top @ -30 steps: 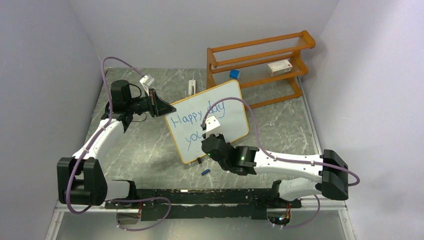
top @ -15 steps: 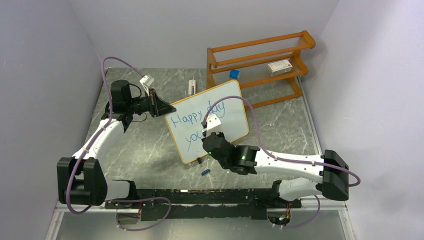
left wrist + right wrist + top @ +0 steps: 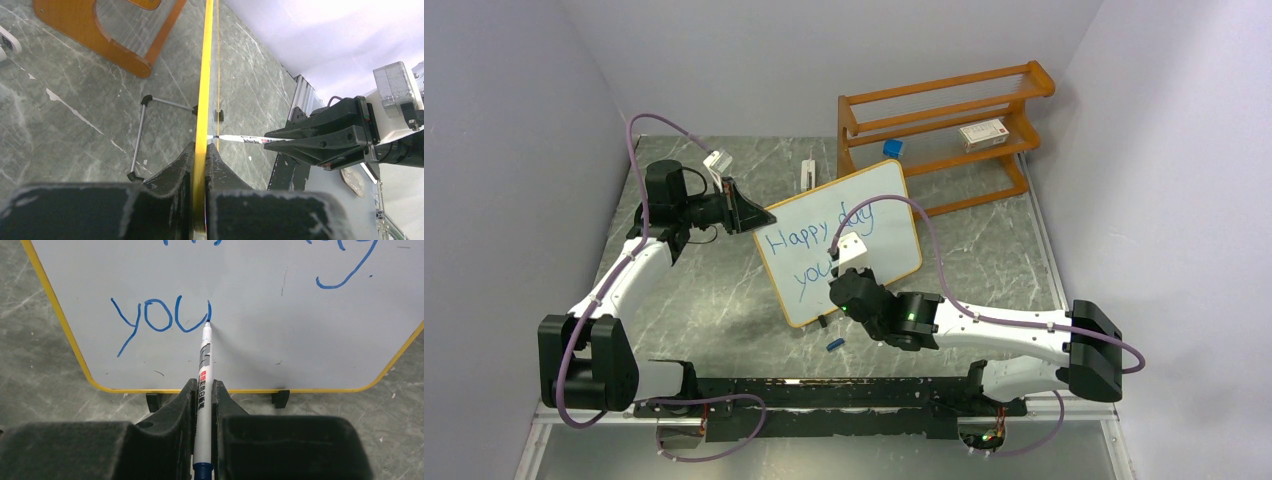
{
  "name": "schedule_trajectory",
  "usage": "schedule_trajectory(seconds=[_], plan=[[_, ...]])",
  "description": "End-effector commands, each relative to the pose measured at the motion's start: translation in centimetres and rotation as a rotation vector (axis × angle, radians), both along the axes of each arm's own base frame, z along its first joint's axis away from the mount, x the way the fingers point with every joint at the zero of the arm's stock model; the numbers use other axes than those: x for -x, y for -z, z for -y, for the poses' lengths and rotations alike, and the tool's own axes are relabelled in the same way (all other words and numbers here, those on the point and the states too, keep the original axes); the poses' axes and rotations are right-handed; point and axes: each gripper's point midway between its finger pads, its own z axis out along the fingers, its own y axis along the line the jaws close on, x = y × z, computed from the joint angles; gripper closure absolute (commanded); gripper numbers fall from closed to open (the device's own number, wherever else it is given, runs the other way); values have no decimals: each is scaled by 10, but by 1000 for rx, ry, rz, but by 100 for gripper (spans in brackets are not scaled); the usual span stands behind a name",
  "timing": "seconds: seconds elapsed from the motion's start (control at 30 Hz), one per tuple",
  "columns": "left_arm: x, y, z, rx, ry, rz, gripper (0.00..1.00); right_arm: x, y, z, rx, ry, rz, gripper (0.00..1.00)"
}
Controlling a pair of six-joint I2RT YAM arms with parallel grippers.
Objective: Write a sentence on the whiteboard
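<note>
The whiteboard (image 3: 884,205) stands tilted at mid-table on its black feet (image 3: 281,398). My left gripper (image 3: 759,218) is shut on its left edge, and the left wrist view shows the jaws (image 3: 201,147) clamped on the yellow frame (image 3: 205,90). The sentence (image 3: 809,232) reads "Happy day" in blue, with "you" (image 3: 150,320) below it. My right gripper (image 3: 202,385) is shut on a white marker (image 3: 204,360). The marker's tip touches the board at the right end of the "u". In the top view my right gripper (image 3: 836,272) is partly hidden under its wrist camera.
An orange wooden shelf rack (image 3: 944,130) stands behind the board, holding a small box (image 3: 982,133) and a blue item (image 3: 893,147). A white object (image 3: 809,172) lies behind the board, and a blue cap (image 3: 833,345) lies in front of it. The board's wire stand (image 3: 142,135) props it from behind.
My right gripper has shifted very slightly with the marker against the board. The left gripper and the board have not moved.
</note>
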Motion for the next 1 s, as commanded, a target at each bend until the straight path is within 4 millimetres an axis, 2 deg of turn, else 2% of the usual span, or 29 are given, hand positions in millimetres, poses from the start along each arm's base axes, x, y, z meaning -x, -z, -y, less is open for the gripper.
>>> schedule_trajectory(seconds=[0.0,0.2,0.5,0.7,0.97], plan=[[2,17,4,-30,0,-35,95,7,20,7,40,-7,-55,100],[2,17,4,-31,0,-33,95,7,23,14,62,13,-58,100],[2,17,3,-34,-2,-28,95,1,5,23,27,56,-9,100],[2,17,3,-34,-2,-31,95,-2,-12,17,-33,44,35,100],[3,17,3,-35,-1,-30,95,-13,-23,7,-59,42,73,100]])
